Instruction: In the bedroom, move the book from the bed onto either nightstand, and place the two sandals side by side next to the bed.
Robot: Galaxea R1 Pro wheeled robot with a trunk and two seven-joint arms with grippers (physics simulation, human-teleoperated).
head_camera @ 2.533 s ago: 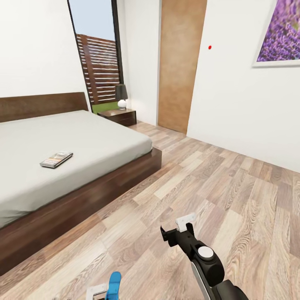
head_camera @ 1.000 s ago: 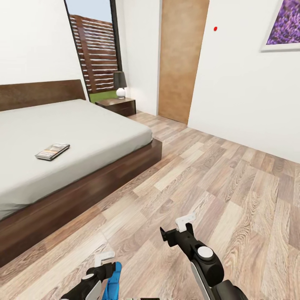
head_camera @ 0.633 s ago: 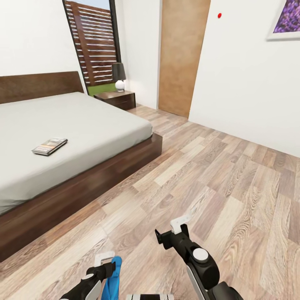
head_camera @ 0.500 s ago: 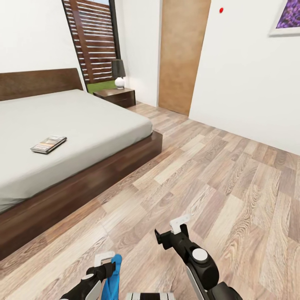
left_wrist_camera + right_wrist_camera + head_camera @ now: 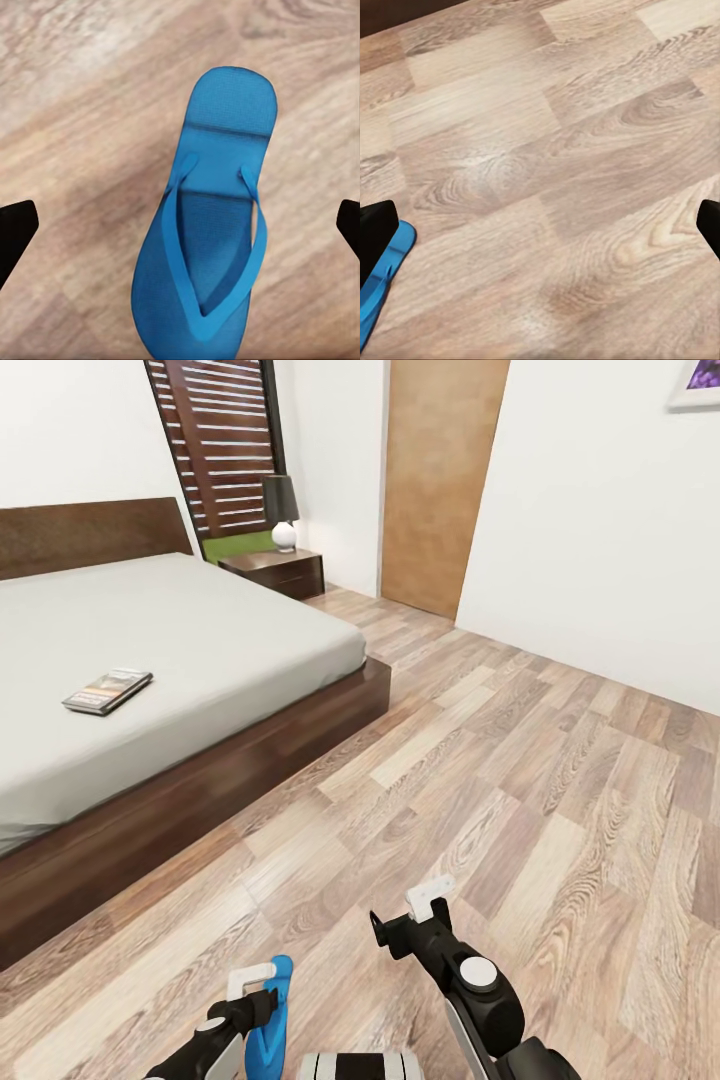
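While the left gripper (image 5: 180, 225) hangs wide above a blue sandal (image 5: 206, 217) off the bed (image 5: 190, 650), a straight, centred descent seems wisest; the right gripper (image 5: 540, 225) waits wide too.

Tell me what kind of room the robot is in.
A bedroom, by the look of it: a large low bed with a dark wooden headboard, a nightstand carrying a lamp beside it, and a wood-plank floor running to a plain wooden door.

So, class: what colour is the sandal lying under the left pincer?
Bright blue, sole and straps alike; the sandal shows best in the left wrist view.
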